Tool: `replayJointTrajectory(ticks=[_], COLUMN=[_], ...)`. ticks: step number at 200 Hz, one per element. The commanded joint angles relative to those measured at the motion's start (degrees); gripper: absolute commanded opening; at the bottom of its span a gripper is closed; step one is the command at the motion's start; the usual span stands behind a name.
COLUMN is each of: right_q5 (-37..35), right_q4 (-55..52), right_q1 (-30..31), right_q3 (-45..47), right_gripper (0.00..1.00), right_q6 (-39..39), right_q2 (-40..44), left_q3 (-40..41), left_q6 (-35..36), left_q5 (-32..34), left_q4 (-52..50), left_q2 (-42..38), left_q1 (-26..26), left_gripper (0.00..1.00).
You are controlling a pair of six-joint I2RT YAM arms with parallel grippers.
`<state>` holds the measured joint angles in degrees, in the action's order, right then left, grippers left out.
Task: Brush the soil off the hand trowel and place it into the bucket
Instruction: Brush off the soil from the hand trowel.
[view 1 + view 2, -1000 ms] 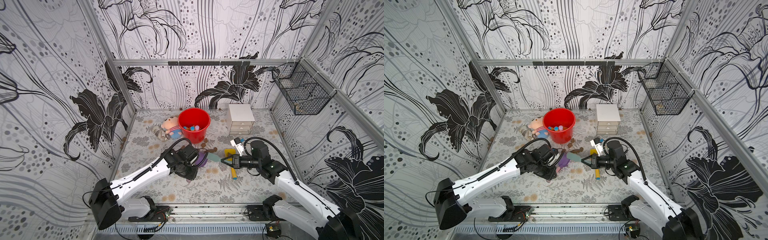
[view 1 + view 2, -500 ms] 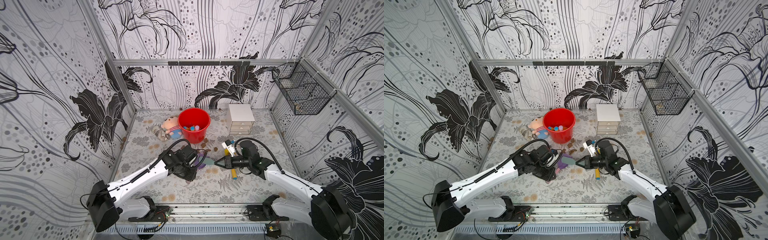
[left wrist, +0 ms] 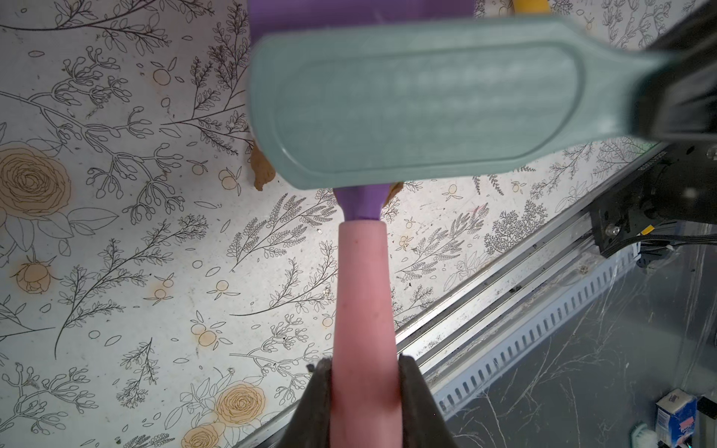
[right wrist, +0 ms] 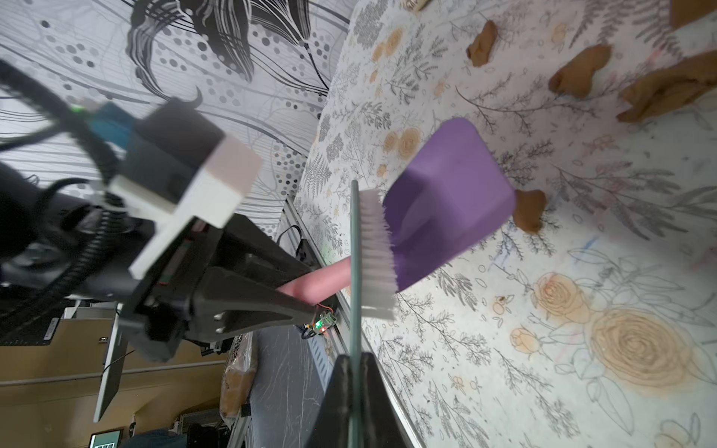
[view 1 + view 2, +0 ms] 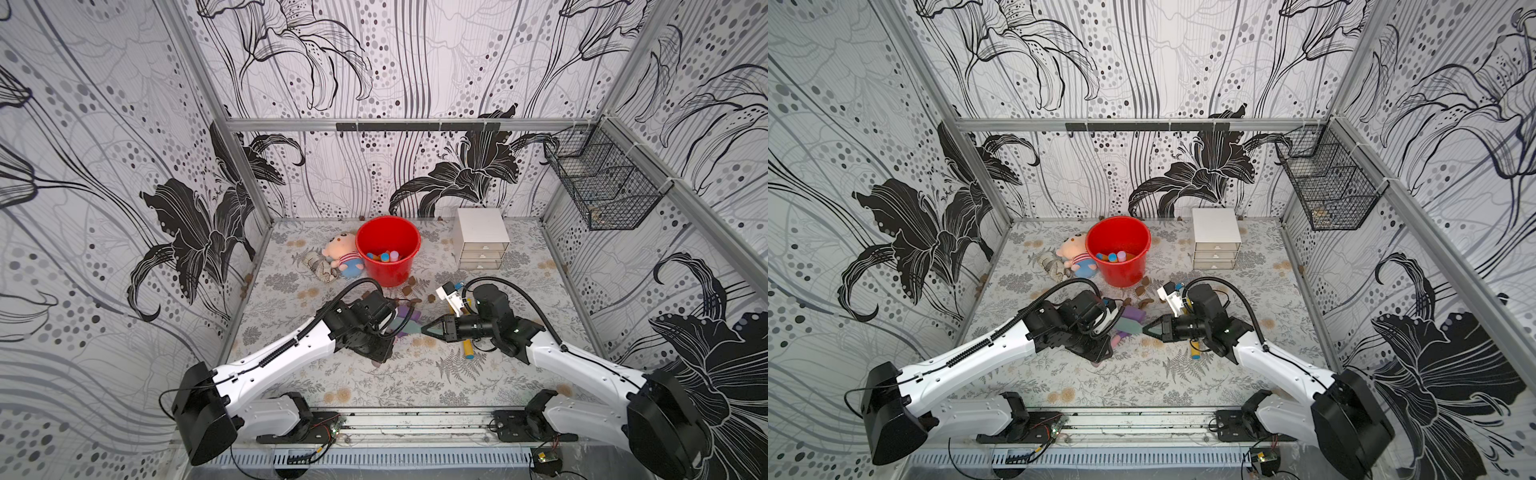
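A robotics lab test cell. An aluminium-profile frame (image 5: 415,124) boxes in a floral-print tabletop (image 5: 395,374), and its panels are papered with black-and-white lily wallpaper (image 5: 104,166). The white left arm (image 5: 274,357) at 7 o'clock and right arm (image 5: 582,370) at 5 o'clock stand on a base rail (image 5: 415,422) at 6 o'clock, among loose cables and a bare circuit board (image 5: 544,457).

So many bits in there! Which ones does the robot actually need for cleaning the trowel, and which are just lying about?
Needed:
- trowel, held by the left gripper
- brush, held by the right gripper
- soil clumps

Lying about:
- bucket
- doll
- drawer box
- wire basket
- yellow stick
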<state>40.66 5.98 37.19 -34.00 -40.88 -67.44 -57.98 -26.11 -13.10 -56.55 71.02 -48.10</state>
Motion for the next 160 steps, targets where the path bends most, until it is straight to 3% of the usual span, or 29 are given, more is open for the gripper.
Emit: replayJointTrajectory(ticks=[1, 42, 67, 110, 140, 160], right_q5=[-1.7, 2.4, 2.4, -2.3, -2.4, 0.5], right_q4=[-1.7, -4.4, -3.0, -1.2, -1.7, -3.8], right_q1=[-1.6, -11.9, -10.6, -1.8, -2.1, -7.7], right_q3=[-3.3, -3.3, -1.5, 0.5, -0.6, -2.6], right_gripper=[0.0, 0.0, 0.0, 0.0, 0.0, 0.0], right_q6=[3.6, 5.0, 2.8, 1.6, 4.5, 6.7], right_q2=[-1.0, 2.0, 5.6, 6.6, 2.9, 1.9], left_q3=[-0.2, 0.1, -0.5, -1.8, -1.6, -1.4], left_q6=[1.1, 0.5, 0.3, 0.2, 0.1, 0.3], left_q5=[0.4, 0.9, 1.9, 2.3, 1.1, 1.1], left_q4=[2.8, 2.6, 1.8, 0.5, 0.7, 0.1], left_q2=[-1.7, -2.2, -2.1, -2.5, -3.5, -4.0], left_q1=[0.2, 0.1, 0.3, 1.1, 1.1, 1.1], left_gripper=[0.0, 0.0, 0.0, 0.0, 0.0, 0.0])
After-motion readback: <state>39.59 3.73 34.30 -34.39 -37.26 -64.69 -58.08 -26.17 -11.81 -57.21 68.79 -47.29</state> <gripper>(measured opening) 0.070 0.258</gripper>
